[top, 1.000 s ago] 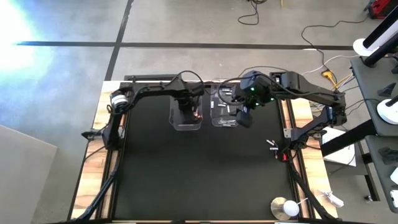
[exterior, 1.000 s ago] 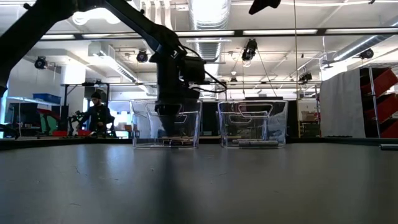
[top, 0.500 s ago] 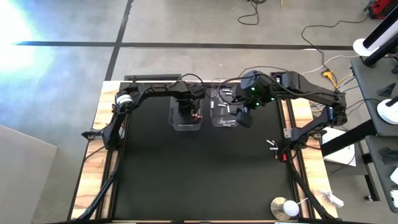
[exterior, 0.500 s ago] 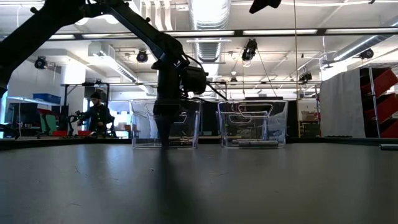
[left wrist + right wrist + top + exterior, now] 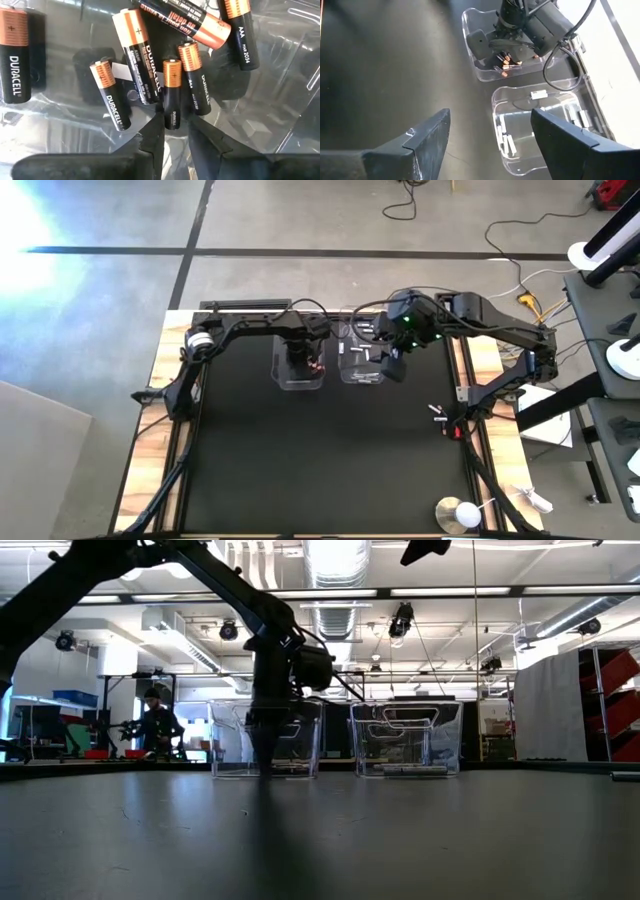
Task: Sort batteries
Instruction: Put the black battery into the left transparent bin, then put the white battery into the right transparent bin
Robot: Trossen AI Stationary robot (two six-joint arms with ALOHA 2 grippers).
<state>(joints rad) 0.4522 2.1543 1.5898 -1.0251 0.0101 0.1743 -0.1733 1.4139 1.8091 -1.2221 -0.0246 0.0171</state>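
Still loose at the table's near right edge: a few batteries (image 5: 438, 414). Farther back, left gripper (image 5: 172, 131) down inside the left tub (image 5: 300, 362), fingers narrowly parted around one copper-topped battery (image 5: 172, 92) among its like. Beside it, right gripper (image 5: 490, 135) spread wide, empty, above the right tub (image 5: 540, 127) of pale cells. Sorting apparently nearly done.

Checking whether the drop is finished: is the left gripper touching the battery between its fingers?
Cannot tell. In the left wrist view the battery stands between the left gripper fingertips, with no plain gap or contact.
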